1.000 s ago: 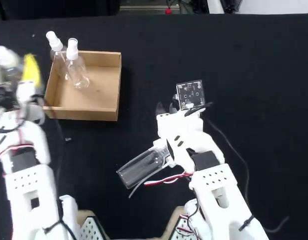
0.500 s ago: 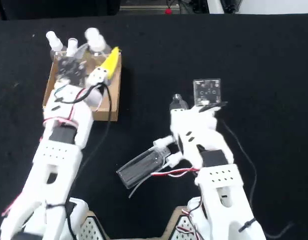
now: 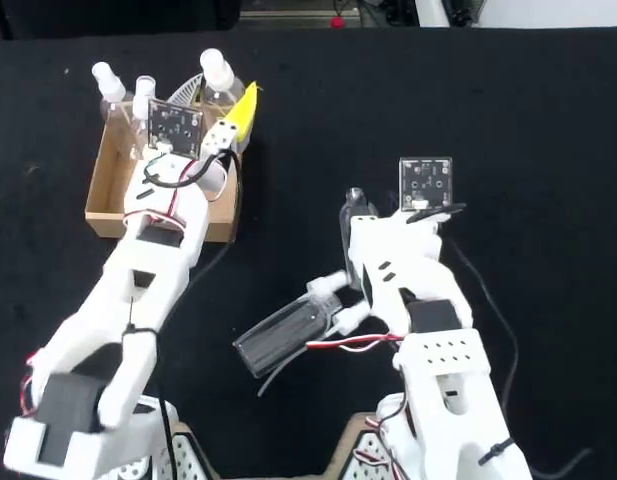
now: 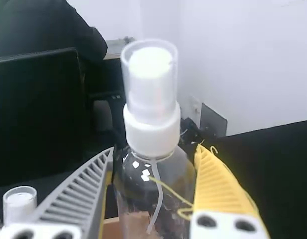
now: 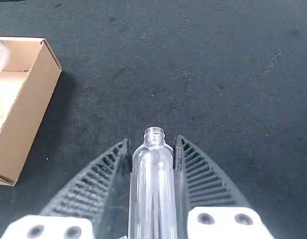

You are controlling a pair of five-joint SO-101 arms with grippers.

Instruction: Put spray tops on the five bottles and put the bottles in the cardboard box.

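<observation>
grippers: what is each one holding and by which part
The left gripper holds a capped bottle by its upper body, just under the spray top. The right gripper holds an uncapped bottle by its body, below the neck.

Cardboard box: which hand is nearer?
Left. The left hand is above the far right corner of the cardboard box, shut on a capped bottle; the right hand is off to its right, shut on an uncapped bottle.

A bottle (image 3: 283, 335) lies right of the cardboard box (image 3: 108, 215) holding two bottles (image 3: 144, 98).
</observation>
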